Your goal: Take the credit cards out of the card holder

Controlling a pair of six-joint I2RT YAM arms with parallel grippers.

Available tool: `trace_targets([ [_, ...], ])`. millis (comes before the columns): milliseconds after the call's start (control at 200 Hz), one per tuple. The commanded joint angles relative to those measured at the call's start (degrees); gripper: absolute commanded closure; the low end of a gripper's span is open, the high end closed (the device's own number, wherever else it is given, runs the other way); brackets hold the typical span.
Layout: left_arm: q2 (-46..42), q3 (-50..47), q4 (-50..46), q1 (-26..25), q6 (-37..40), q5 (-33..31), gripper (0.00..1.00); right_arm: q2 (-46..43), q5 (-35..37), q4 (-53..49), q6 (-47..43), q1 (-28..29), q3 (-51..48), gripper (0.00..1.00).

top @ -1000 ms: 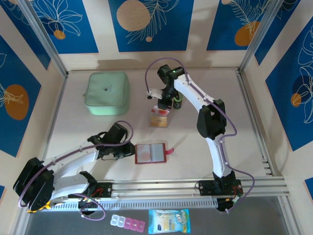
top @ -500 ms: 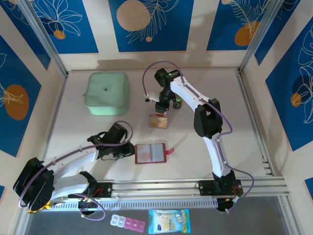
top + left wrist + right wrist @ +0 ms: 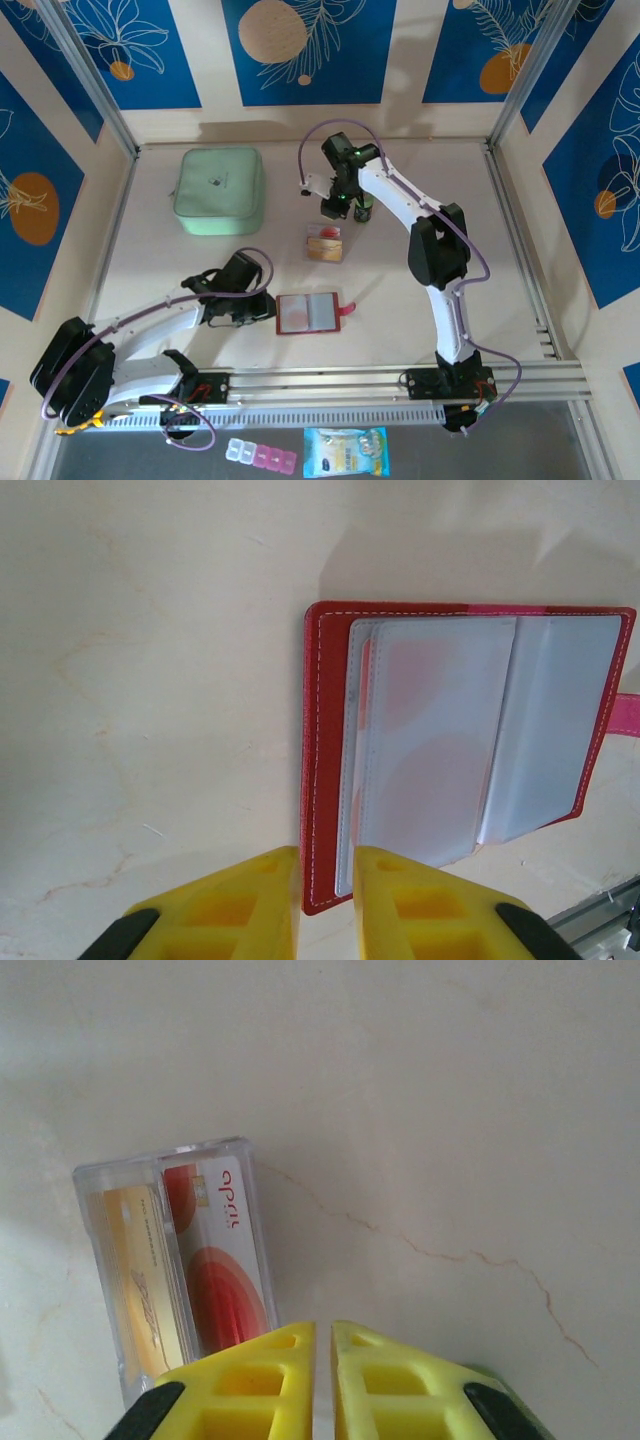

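Where the left gripper [image 3: 327,858] sits: at the left edge of the wallet [image 3: 470,730]. I read its yellow fingers [image 3: 255,905] as part open at the red cover near the lower left corner.
Wallet: open flat on the table [image 3: 470,250] with the clear sleeves facing up. A pink tab [image 3: 625,712] sticks out on its right side.
Wallet from above: the wallet [image 3: 307,312] lies near the arm bases, with the left gripper [image 3: 264,308] at its left edge.
Right gripper [image 3: 322,1330]: fingers pressed almost together with only a sliver between them. I see nothing in them, and they are over bare table.
Cards: a tan-yellow card [image 3: 135,1280] and a red card [image 3: 225,1280] lie side by side inside a clear tray [image 3: 160,1158], just beside the right fingertips in my wrist view.
Tray from above: the tray [image 3: 310,244] sits between the right gripper [image 3: 338,207] and the wallet, apart from the wallet.
Further out: a green pouch [image 3: 219,190] at the far left, well apart from the rest.
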Motion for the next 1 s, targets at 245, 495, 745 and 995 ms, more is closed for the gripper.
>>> trace_targets([
  [245, 3.74, 1.56, 5.00, 0.65, 0.83, 2.67, 0.80, -17.45, -0.65, 11.98, 23.02, 4.67, -17.91, 0.87],
  [495, 6.93, 1.84, 8.68, 0.49, 0.94, 4.53, 0.83, -30.23, -3.90, 19.90, 39.93, 10.47, -34.06, 0.86],
  [745, 7.40, 0.37, 10.50, -0.22, 0.64, 4.20, 0.89, -37.05, 0.39, 22.81, 52.86, 17.14, -45.21, 0.87],
  [995, 5.75, -0.86, 6.80, -0.88, 1.17, 0.78, 0.92, -41.60, 4.10, 24.91, 63.43, 19.20, -52.77, 0.86],
])
